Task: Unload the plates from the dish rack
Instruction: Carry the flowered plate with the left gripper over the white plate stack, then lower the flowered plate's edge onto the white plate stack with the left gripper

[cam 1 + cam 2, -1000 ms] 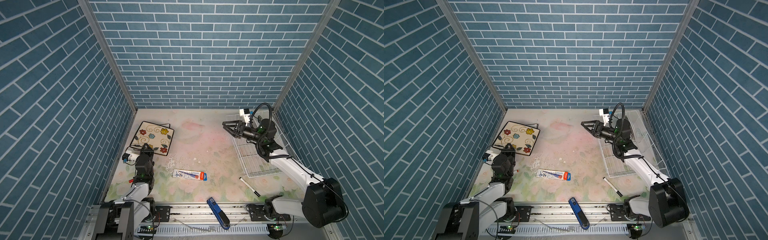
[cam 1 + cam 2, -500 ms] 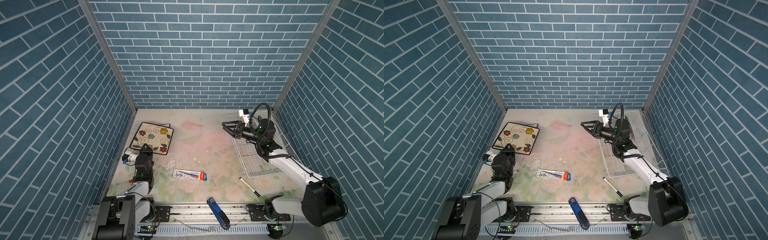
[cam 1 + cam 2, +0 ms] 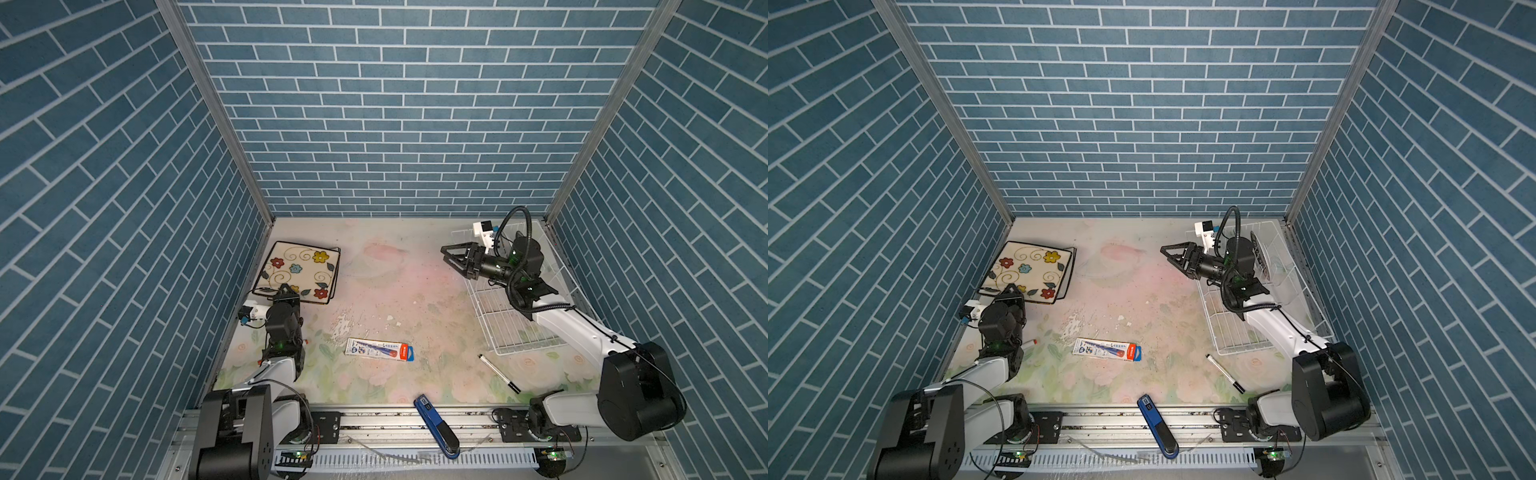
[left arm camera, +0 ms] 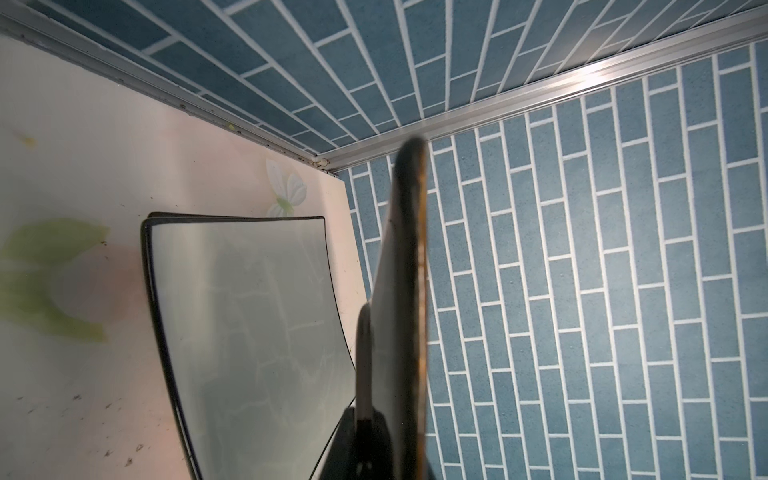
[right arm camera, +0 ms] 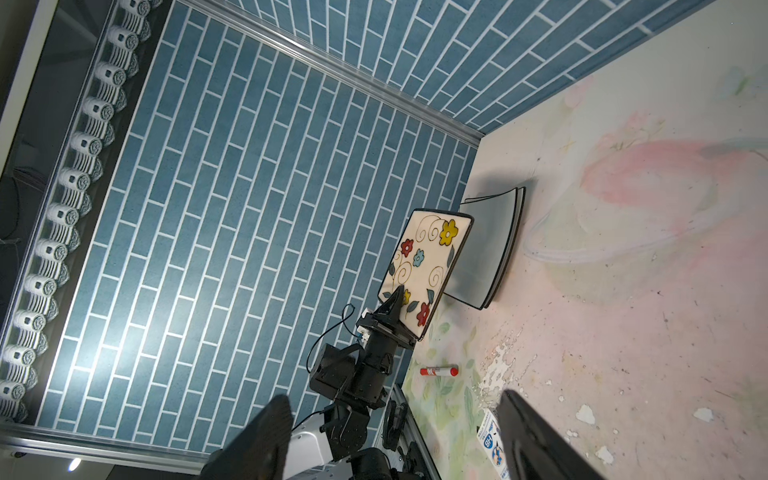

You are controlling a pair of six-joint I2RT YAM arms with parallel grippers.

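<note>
At the far left my left gripper (image 3: 285, 291) is shut on the near edge of the flowered square plate (image 3: 300, 269), holding it tilted above two stacked white square plates (image 5: 487, 249) with black rims. In the left wrist view the held plate (image 4: 406, 291) shows edge-on beside that stack (image 4: 249, 316). The white wire dish rack (image 3: 512, 328) stands at the right. A round plate (image 3: 1262, 255) with a dark rim stands upright in the rack's far end, behind my right arm. My right gripper (image 3: 445, 255) hangs open and empty over the rack's far left corner, pointing left.
A blue-and-white pen packet (image 3: 380, 349) lies mid-table, and a black marker (image 3: 498, 373) in front of the rack. A red marker (image 5: 438, 370) lies beside my left arm. A blue stapler (image 3: 436, 426) rests on the front rail. Brick walls close three sides.
</note>
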